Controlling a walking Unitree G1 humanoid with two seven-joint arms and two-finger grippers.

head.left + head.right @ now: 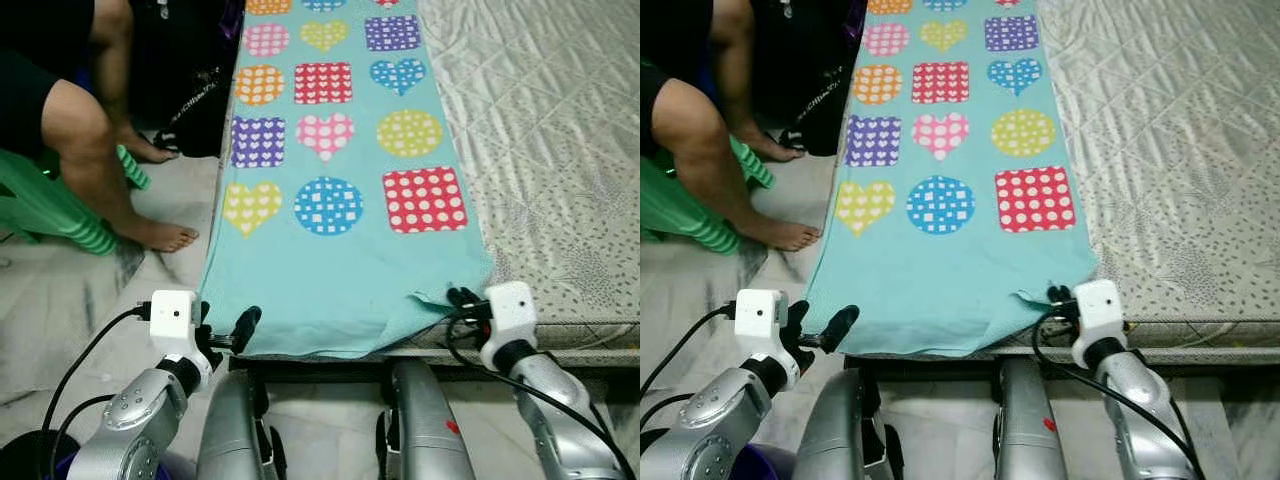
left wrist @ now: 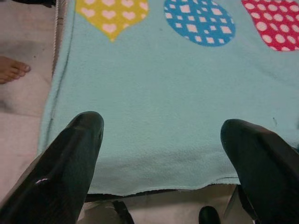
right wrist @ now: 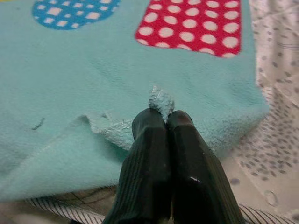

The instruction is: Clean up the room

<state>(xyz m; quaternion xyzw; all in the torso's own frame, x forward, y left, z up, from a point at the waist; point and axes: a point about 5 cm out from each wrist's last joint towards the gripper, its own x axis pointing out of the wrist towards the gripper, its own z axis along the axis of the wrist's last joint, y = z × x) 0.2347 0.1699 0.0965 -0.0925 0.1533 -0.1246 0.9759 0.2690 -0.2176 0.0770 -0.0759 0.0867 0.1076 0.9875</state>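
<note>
Our right gripper [image 3: 161,122] pinches the near corner of the blanket [image 1: 340,190] spread along the bed [image 1: 560,150], while our left gripper [image 2: 161,149] hangs wide open at the other corner, probably for folding.

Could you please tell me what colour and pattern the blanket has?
Turquoise blanket with multicoloured hearts, circles and squares, clearest in the left eye view.

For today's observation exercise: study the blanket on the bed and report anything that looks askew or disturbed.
The teal blanket lies mostly flat on the mattress, but its near right corner is bunched into a small peak, pinched by the shut right end effector. The left end effector is open at the near left edge, gripping nothing.
</note>
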